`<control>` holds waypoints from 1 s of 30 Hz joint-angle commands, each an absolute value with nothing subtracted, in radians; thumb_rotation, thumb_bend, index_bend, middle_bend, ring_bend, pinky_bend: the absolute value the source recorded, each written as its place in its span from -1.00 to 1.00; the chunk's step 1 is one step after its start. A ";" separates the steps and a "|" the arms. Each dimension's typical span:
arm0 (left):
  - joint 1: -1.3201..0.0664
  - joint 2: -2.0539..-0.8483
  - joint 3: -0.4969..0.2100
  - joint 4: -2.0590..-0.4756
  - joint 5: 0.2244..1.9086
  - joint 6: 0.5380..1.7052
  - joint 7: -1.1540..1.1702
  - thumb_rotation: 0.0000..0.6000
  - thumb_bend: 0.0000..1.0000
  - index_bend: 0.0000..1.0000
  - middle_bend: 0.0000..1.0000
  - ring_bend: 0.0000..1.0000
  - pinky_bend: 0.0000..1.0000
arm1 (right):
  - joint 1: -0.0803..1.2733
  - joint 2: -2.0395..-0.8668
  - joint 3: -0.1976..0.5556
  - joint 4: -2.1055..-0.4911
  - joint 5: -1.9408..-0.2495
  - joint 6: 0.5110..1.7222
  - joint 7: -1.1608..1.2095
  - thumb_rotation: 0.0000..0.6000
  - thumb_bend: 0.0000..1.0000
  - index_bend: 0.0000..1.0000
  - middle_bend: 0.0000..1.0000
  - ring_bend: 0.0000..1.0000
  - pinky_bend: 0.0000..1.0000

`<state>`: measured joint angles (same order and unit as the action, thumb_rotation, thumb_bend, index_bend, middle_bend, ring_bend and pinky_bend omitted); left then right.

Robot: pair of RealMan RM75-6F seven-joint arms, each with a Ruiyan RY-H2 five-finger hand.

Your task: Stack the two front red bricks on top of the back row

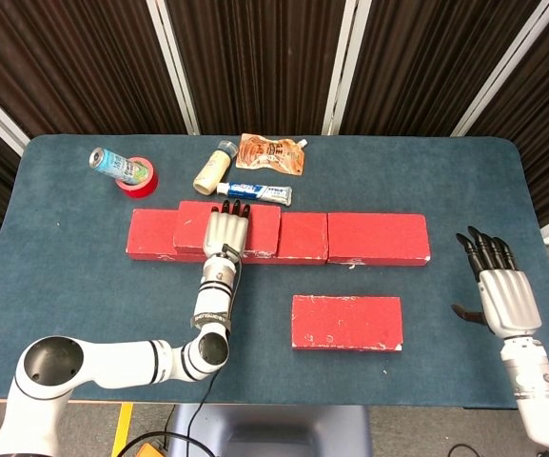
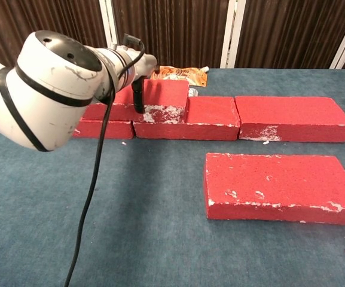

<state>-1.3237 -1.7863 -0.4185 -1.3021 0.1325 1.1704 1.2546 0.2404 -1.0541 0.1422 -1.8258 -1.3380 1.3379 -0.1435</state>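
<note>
Three red bricks form the back row (image 1: pixel 377 238) across the table's middle. A further red brick (image 1: pixel 260 228) lies on top of the row's left part, shown in the chest view as the upper brick (image 2: pixel 163 95). My left hand (image 1: pixel 225 231) grips this upper brick, its fingers lying over the top and its dark thumb (image 2: pixel 138 97) down the front face. One red brick (image 1: pixel 346 322) lies alone in front, to the right of centre, also the front brick (image 2: pixel 280 185). My right hand (image 1: pixel 507 295) hovers open near the table's right edge, holding nothing.
Behind the row lie a can (image 1: pixel 112 163), a red tape roll (image 1: pixel 139 178), a small bottle (image 1: pixel 212 168), a toothpaste tube (image 1: pixel 255 193) and an orange pouch (image 1: pixel 272 152). My left arm (image 2: pixel 52 89) fills the left of the chest view.
</note>
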 commanded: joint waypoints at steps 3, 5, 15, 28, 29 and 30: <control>-1.323 -1.792 -0.414 -1.299 0.128 1.176 1.258 1.00 -0.53 -1.00 -0.94 -0.90 -0.56 | 0.241 -1.056 0.142 -1.824 -1.337 1.336 -0.143 1.00 -1.00 -0.93 -0.85 -0.91 -1.00; -1.323 -1.791 -0.412 -1.298 0.132 1.177 1.258 1.00 -0.53 -1.00 -0.97 -0.90 -0.56 | 0.243 -1.058 0.142 -1.822 -1.338 1.333 -0.143 1.00 -1.00 -0.93 -0.85 -0.91 -1.00; -1.308 -1.752 -0.414 -1.402 0.142 1.207 1.252 1.00 -0.53 -1.00 -1.00 -1.00 -0.67 | 0.246 -1.064 0.141 -1.816 -1.339 1.331 -0.145 1.00 -1.00 -0.94 -0.85 -0.91 -1.00; -1.052 -1.460 -0.259 -1.972 0.507 1.455 1.020 1.00 -0.53 -1.00 -1.00 -1.00 -0.75 | 0.238 -1.061 0.142 -1.812 -1.340 1.346 -0.142 1.00 -1.00 -0.95 -0.85 -0.91 -1.00; -1.017 -1.435 -0.222 -1.998 0.557 1.468 0.990 1.00 -0.53 -1.00 -1.00 -1.00 -0.76 | 0.238 -1.063 0.142 -1.812 -1.341 1.346 -0.144 1.00 -1.00 -0.95 -0.85 -0.91 -1.00; -0.991 -1.419 -0.193 -2.008 0.599 1.479 0.965 1.00 -0.52 -1.00 -1.00 -1.00 -0.78 | 0.239 -1.063 0.142 -1.813 -1.342 1.346 -0.145 1.00 -1.00 -0.95 -0.85 -0.91 -1.00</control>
